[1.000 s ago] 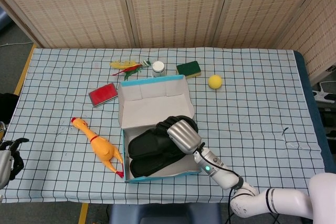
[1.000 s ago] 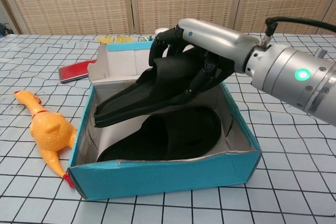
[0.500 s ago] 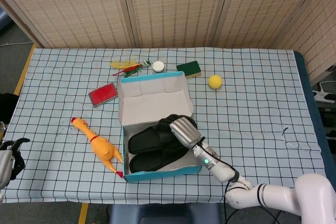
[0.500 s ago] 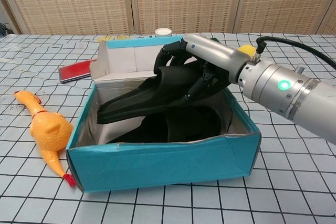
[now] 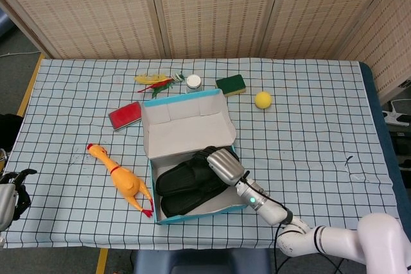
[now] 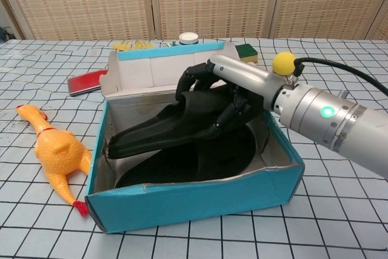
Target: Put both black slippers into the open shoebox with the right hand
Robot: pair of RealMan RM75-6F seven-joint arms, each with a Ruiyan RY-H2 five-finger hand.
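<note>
The open blue shoebox (image 5: 204,210) (image 6: 200,199) stands near the table's front, its lid (image 5: 186,129) raised at the back. One black slipper (image 5: 189,201) (image 6: 200,162) lies flat on the box floor. The second black slipper (image 5: 183,176) (image 6: 173,127) is tilted across it, heel toward the left wall. My right hand (image 5: 223,164) (image 6: 227,92) grips this upper slipper at its strap end, inside the box. My left hand (image 5: 11,194) shows only at the far left edge of the head view, off the table; its fingers look curled and nothing is visible in it.
A yellow rubber chicken (image 5: 122,181) (image 6: 56,153) lies left of the box. A red flat pad (image 5: 126,115), a white jar (image 5: 193,81), a green sponge (image 5: 231,84), a yellow ball (image 5: 262,99) and small red and yellow items (image 5: 154,80) sit behind it.
My right hand has lowered the upper slipper further into the box. The box has shifted a little, its left end swinging nearer.
</note>
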